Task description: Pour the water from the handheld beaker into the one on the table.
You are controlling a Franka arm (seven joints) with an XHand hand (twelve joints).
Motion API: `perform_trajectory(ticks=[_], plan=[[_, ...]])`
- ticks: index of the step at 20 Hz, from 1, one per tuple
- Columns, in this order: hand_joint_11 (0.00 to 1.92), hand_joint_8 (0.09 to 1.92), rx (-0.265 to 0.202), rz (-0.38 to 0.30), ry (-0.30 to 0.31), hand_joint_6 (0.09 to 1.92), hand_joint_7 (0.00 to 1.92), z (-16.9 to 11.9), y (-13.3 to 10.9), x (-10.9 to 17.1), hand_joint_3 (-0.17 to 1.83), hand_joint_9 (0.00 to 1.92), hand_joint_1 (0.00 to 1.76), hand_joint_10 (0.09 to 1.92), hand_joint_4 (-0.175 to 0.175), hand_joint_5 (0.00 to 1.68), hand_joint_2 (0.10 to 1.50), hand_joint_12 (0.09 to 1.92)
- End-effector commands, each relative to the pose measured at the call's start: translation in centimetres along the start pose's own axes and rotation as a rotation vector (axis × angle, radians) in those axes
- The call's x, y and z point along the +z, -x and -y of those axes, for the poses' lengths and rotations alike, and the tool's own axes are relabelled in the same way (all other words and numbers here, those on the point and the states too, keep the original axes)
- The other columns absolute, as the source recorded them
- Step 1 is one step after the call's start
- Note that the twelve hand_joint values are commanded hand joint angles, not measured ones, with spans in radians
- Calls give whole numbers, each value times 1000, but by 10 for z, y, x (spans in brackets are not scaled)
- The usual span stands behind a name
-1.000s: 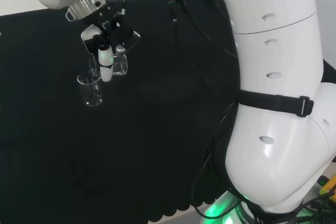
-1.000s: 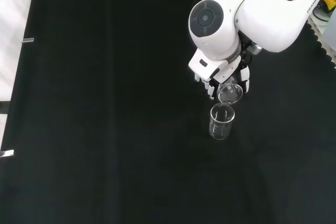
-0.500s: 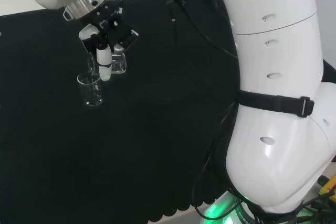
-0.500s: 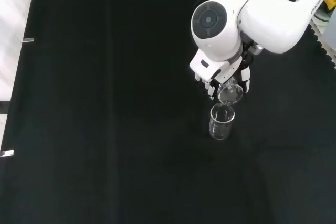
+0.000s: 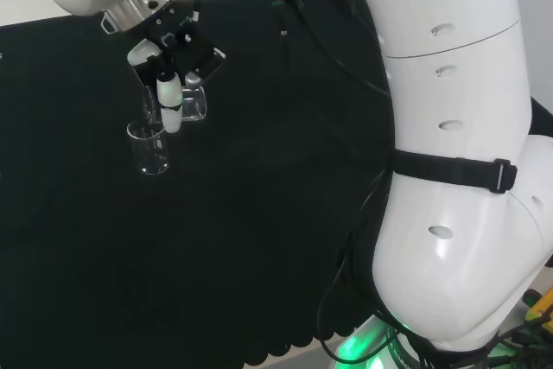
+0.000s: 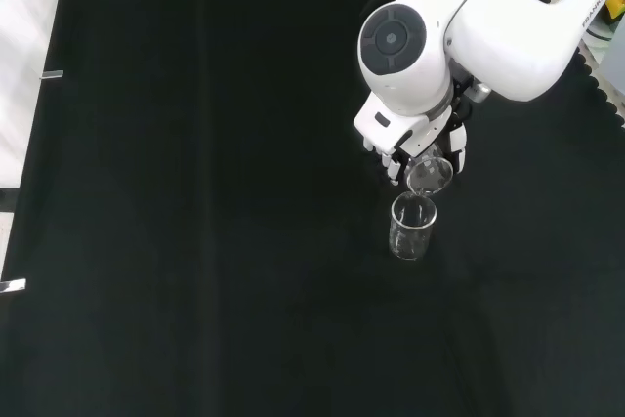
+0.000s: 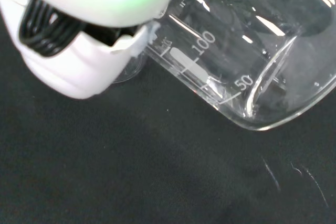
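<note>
My hand [image 5: 173,84] is curled round a clear glass beaker [image 5: 192,105] and holds it tilted, its mouth over a second clear beaker [image 5: 149,148] that stands upright on the black cloth. From the front, the held beaker [image 6: 429,175] hangs just above and behind the standing beaker [image 6: 411,227], with the hand [image 6: 395,159] under the arm's white link. Close up in the wrist view, the held beaker [image 7: 247,51] lies tilted with printed scale marks, a white finger [image 7: 79,61] against its wall. I cannot tell how much water either beaker holds.
The arm's big white links [image 5: 449,144] stand at the right of the head view. Black cloth [image 6: 195,241] spreads wide to the left of the beakers in the front view. Its scalloped edge [image 6: 605,85] runs along the right side there.
The hand with the held beaker has drifted slightly up and to the left in the head view. The standing beaker has not moved.
</note>
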State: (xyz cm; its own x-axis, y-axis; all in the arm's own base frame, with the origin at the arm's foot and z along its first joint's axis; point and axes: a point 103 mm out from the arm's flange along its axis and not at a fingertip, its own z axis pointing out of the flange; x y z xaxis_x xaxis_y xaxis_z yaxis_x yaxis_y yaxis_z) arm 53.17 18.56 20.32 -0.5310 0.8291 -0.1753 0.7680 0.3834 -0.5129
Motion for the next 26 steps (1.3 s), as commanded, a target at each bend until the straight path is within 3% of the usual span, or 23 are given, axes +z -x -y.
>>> perform_trajectory(ticks=[1,26], plan=[[1123,351,11,36,-20,419,1443,-2,-7,-7,571,1400,1432,438,-175,1362,644,816],[1126,369,43,116,-104,432,1434,-5,-10,-9,576,1396,1432,450,-175,1356,643,811]])
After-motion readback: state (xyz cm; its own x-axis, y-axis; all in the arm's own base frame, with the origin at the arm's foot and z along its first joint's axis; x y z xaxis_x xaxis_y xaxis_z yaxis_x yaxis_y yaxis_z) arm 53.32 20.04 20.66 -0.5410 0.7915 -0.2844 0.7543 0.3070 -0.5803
